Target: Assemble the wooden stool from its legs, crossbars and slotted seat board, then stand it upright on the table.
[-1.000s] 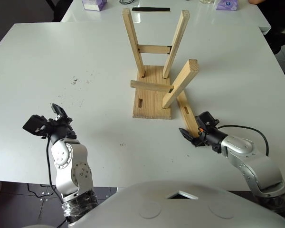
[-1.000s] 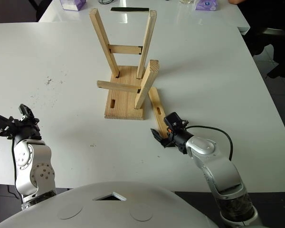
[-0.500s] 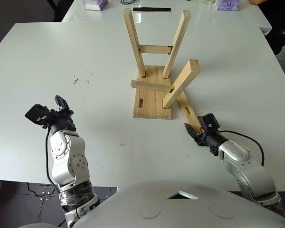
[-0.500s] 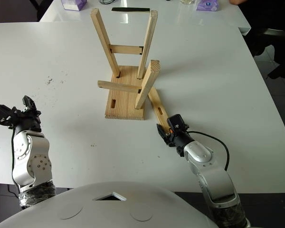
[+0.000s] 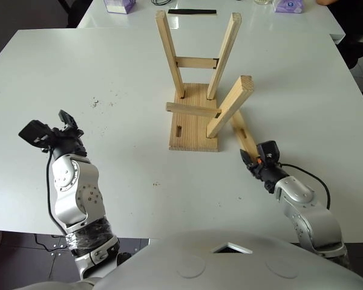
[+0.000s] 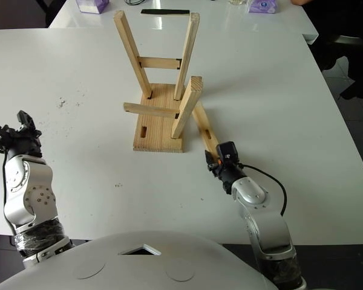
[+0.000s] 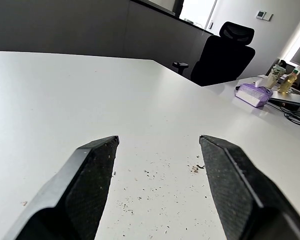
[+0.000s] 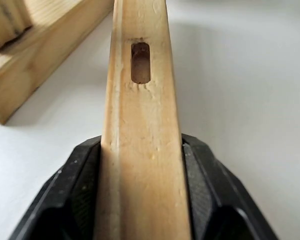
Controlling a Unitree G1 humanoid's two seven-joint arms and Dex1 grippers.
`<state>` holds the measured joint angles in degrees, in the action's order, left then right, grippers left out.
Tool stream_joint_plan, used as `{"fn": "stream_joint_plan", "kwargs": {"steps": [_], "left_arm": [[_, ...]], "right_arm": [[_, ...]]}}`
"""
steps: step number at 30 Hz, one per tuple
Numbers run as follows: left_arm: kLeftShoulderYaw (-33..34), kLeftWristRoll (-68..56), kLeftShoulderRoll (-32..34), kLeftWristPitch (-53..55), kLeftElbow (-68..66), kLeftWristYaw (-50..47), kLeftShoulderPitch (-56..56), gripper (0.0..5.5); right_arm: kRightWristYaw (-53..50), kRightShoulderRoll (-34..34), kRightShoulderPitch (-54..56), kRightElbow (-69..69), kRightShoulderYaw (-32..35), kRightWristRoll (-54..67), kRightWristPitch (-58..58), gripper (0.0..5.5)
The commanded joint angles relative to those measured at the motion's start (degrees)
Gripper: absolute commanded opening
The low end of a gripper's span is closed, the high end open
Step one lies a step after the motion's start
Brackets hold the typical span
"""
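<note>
Stool leg [image 5: 243, 134], loose, slotted, clamped in right gripper [image 5: 257, 161] beside seat board [image 5: 190, 130] — left gripper [image 7: 157, 142] part open, empty, above table [image 5: 109, 60].

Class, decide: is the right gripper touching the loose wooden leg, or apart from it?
Touching. In the right wrist view the right gripper clamps the leg, fingers flat against both sides.

white table [image 5: 302, 90], black office chair [image 7: 226, 52], dark wall [image 7: 65, 27]

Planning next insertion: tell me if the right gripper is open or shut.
Shut: the right gripper clamps the loose leg between its fingers.
</note>
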<state>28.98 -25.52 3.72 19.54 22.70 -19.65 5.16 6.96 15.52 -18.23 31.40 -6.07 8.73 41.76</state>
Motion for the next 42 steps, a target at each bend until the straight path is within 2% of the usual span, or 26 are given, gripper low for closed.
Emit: {"fn": "stream_joint_plan", "kwargs": {"steps": [1, 4, 7, 11, 15, 19, 23, 25, 29, 32, 36, 39, 42], "left_arm": [[3.27, -1.02, 1.71, 3.67, -0.83, -2.56, -2.84, 3.0], [4.17, -0.74, 4.81, 7.09, -5.83, -3.37, -8.15, 3.0], [1.99, 1.28, 10.09, 11.39, -11.96, -2.66, -16.73, 3.0], [-1.37, 2.1, 14.61, 14.25, -17.59, 0.66, -27.11, 3.0], [-1.35, -1.83, 16.13, 16.07, -21.06, 6.9, -34.56, 3.0], [-3.13, -8.88, 15.3, 17.33, -21.29, 16.03, -41.55, 3.0], [-5.34, -17.19, 15.13, 18.4, -20.44, 27.22, -48.74, 3.0], [-5.46, -21.98, 15.52, 20.11, -19.76, 31.87, -51.25, 3.0], [-2.1, -35.59, 15.76, 25.08, -15.98, 35.99, -52.26, 3.55], [-0.2, -45.28, 16.05, 27.91, -13.15, 35.56, -51.53, 4.03], [0.64, -59.09, 16.0, 30.0, -9.7, 33.32, -50.43, 4.06], [-1.54, -66.54, 16.13, 30.7, -5.25, 32.82, -47.62, 4.06], [-3.58, -70.74, 17.28, 30.22, -0.3, 32.82, -43.83, 4.06]], "right_arm": [[-4.17, -5.51, 11.41, -7.4, 9.0, 3.06, 1.81, 2.06], [-9.55, -8.61, 22.35, -17.77, 16.59, 4.29, -0.13, 2.06], [-15.07, -8.83, 36.02, -28.83, 25.7, 6.58, -6.67, 2.06], [-19.28, -7.34, 43.85, -28.12, 31.17, 7.44, -12.23, 2.06], [-19.71, -7.05, 49.05, -25.4, 29.23, 5.62, -18.0, 2.06], [-14.63, -3.87, 59.99, -28.78, 22.14, -0.3, -33.09, 2.06], [-9.69, -3.09, 67.48, -30.94, 17.94, -1.13, -39.42, 2.06], [-6.42, -4.04, 68.73, -30.12, 17.34, 3.42, -35.95, 2.06], [7.25, -4.25, 68.61, -23.79, 14.8, 20.21, -23.5, 2.05], [17.0, -1.29, 66.66, -16.65, 14.43, 36.04, -11.33, 2.05], [26.57, 4.1, 64.3, -12.77, 15.24, 52.64, 1.56, 2.05], [31.36, 7.89, 63.95, -12.69, 14.9, 58.73, 7.4, 2.05], [33.86, 9.58, 66.58, -15.58, 13.69, 59.25, 9.76, 2.05]]}}
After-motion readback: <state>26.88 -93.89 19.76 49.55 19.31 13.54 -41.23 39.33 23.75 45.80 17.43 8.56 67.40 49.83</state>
